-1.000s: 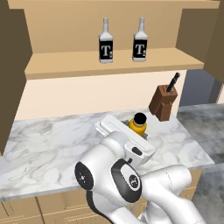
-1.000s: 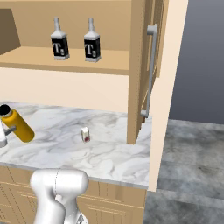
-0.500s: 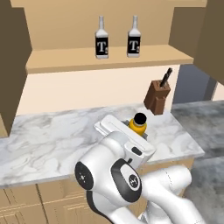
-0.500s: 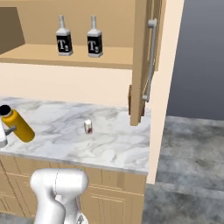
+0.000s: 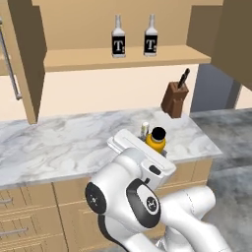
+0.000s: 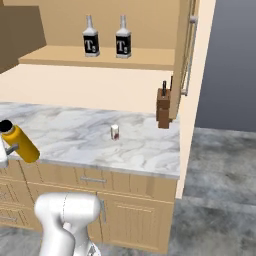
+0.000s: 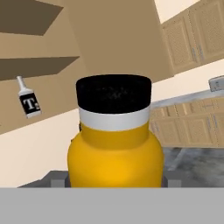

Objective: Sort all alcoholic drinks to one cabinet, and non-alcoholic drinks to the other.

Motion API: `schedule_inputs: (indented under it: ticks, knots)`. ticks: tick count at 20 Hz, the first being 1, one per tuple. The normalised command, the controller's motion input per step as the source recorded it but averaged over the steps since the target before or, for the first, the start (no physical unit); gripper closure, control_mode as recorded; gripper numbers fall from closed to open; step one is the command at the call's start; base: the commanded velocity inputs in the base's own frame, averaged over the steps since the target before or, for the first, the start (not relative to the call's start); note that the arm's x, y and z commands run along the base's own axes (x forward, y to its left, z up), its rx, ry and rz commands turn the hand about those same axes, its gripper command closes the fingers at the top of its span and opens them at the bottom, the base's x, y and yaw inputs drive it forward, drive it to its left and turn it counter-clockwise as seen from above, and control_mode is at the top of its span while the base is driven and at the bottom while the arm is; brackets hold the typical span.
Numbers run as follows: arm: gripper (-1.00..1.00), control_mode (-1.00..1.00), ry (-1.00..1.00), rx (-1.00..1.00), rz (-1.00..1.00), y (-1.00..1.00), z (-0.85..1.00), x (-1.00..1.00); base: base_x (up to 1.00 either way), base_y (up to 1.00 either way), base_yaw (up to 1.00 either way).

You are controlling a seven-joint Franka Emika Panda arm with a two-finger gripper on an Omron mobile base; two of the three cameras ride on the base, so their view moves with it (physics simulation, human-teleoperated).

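My gripper (image 7: 116, 180) is shut on the orange-yellow bottle with a black cap (image 7: 114, 148), the non-alcoholic drink. The bottle (image 5: 157, 139) sits above the counter's front right part, tilted in the gripper (image 6: 6, 150), and shows as the orange bottle (image 6: 21, 143) at the left edge. Two "T"-label bottles (image 5: 118, 43) (image 5: 151, 42) stand upright side by side on the wide cabinet's shelf (image 5: 78, 60). From the right they show as T bottles (image 6: 90, 42) (image 6: 123, 43). One T bottle (image 7: 29, 103) appears far off. The wide cabinet's door with a grey bar handle (image 6: 189, 55) is right of the shelf.
A marble counter (image 5: 59, 142) runs under the cabinets, with wooden drawers below. A brown knife block (image 5: 174, 98) (image 6: 163, 107) stands at its back right. A small white shaker (image 6: 115, 132) (image 5: 144, 129) stands mid-counter. Another door with a grey handle (image 5: 10, 64) hangs at the left.
The whole picture has shifted, so the cameras have moved with the base; the knife block has come into the right base view. The orange bottle stays in my gripper.
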Motion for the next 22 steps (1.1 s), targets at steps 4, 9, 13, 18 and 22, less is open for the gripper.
schedule_inputs:
  ticks: [4, 9, 13, 18, 22]
  knots:
    - [1.0, 1.0, 0.0, 0.0, 0.0, 0.0, 0.0, 0.0, -0.33, 0.65, 0.0]
    - [1.0, 1.0, 0.0, 0.0, 0.0, 0.0, 0.0, 0.0, -0.3, 0.71, 0.0]
    - [1.0, 1.0, 0.0, 0.0, 0.0, 0.0, 0.0, 0.0, -0.42, 0.7, 0.0]
    - [1.0, 1.0, 0.0, 0.0, 0.0, 0.0, 0.0, 0.0, -0.55, 0.52, 0.07]
    - [1.0, 1.0, 0.0, 0.0, 0.0, 0.0, 0.0, 0.0, -0.5, 0.64, 0.11]
